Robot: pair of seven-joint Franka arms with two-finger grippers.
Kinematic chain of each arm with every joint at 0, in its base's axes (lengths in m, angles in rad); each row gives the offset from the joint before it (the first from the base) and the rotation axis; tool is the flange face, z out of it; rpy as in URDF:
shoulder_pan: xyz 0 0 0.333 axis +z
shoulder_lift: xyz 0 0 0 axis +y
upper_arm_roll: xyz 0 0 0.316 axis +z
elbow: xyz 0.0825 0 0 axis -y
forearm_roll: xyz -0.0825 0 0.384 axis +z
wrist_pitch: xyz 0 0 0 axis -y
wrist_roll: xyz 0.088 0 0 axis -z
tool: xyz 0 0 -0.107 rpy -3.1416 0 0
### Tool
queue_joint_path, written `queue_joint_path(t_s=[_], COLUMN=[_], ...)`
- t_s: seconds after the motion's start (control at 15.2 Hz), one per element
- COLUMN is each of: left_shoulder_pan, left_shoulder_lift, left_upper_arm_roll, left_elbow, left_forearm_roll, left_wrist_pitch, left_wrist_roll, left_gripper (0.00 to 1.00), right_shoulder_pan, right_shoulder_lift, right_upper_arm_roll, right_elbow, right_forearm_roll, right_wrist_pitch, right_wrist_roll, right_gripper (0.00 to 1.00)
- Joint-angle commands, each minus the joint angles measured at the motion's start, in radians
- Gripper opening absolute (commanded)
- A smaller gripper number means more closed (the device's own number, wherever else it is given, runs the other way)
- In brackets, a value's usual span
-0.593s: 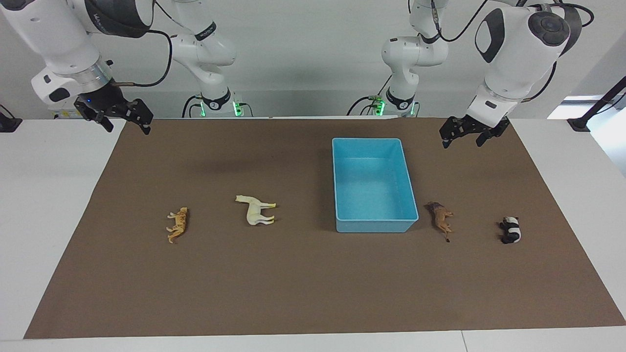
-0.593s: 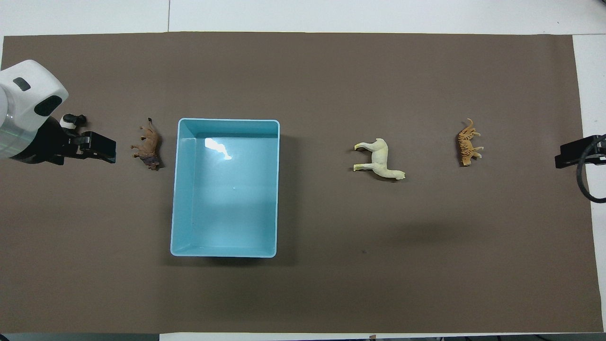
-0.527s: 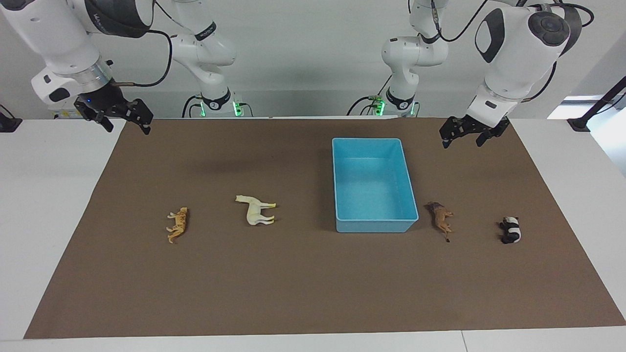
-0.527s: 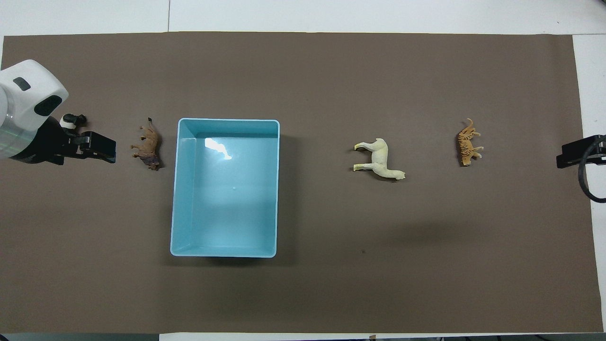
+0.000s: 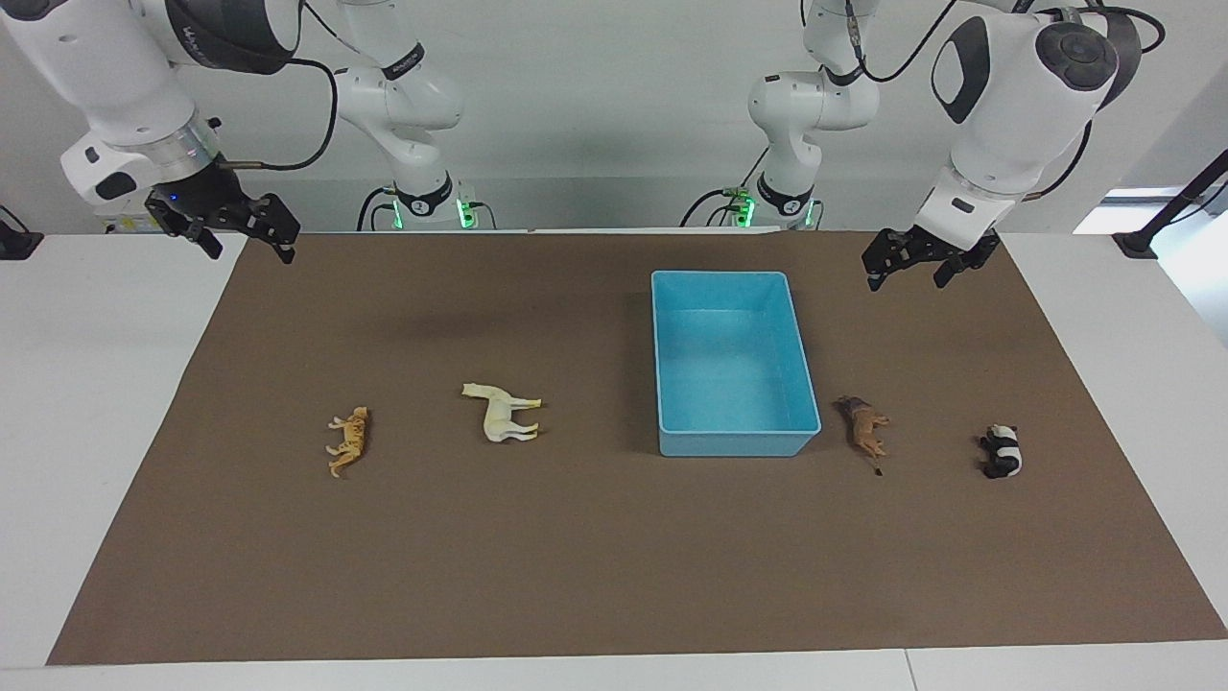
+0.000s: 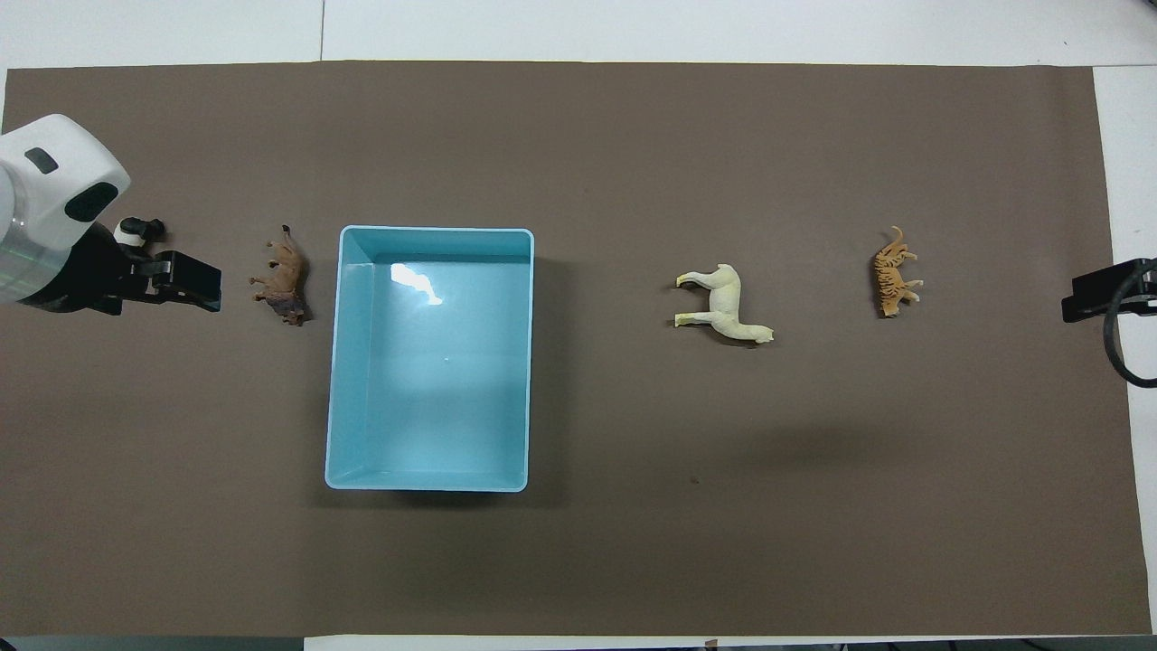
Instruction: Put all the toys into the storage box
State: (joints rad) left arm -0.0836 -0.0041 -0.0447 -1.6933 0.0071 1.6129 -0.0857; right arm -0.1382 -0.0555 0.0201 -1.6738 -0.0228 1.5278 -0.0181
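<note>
Four plastic animal toys lay on their sides on your brown paper mat, all outside the light-blue storage box [image 5: 734,437].

The glossy, low-walled rectangular bin held nothing. The brown lion [image 5: 863,429] lay just beside it, with the black-and-white panda [image 5: 1002,452] farther toward the left arm's end. The cream horse [image 5: 502,413] and striped orange tiger [image 5: 348,440] lay toward the right arm's end. Your left gripper [image 5: 914,275] hung above the mat near the box, fingers parted, holding nothing. Your right gripper [image 5: 247,242] hung over the middle of the mat's right end, also spread and empty.
</note>
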Motion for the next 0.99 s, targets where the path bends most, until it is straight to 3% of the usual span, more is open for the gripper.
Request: queue_joint_path(t_s=[0.0, 0.26, 0.53, 0.92], left_shoulder_pan=[0.011, 0.011, 0.011, 0.013], left_shoulder_lift=[-0.013, -0.013, -0.011, -0.028], left_upper_arm_roll=[-0.003, -0.003, -0.003, 0.0], left_elbow=[-0.005, -0.005, -0.005, -0.016], left_forearm_roll=[-0.009, -0.009, -0.009, -0.009], left_wrist_pitch=[0.007, 0.007, 0.007, 0.013], left_wrist_roll=[0.012, 0.012, 0.012, 0.003], left_gripper=[1.0, 1.0, 1.0, 1.0], right_shoulder_pan=[-0.015, -0.014, -0.006, 0.002], right_shoulder_lift=[-0.009, -0.021, -0.011, 0.152], right_upper_arm_roll=[0.009, 0.009, 0.011, 0.012], right_elbow=[0.003, -0.027, -0.136, -0.219], right_forearm_roll=[-0.005, -0.005, -0.006, -0.005], right_wrist_pitch=[-0.037, -0.017, 0.153, 0.425], right_wrist_roll=[0.012, 0.01, 0.013, 0.027], right_gripper=[1.0, 1.0, 1.0, 1.0])
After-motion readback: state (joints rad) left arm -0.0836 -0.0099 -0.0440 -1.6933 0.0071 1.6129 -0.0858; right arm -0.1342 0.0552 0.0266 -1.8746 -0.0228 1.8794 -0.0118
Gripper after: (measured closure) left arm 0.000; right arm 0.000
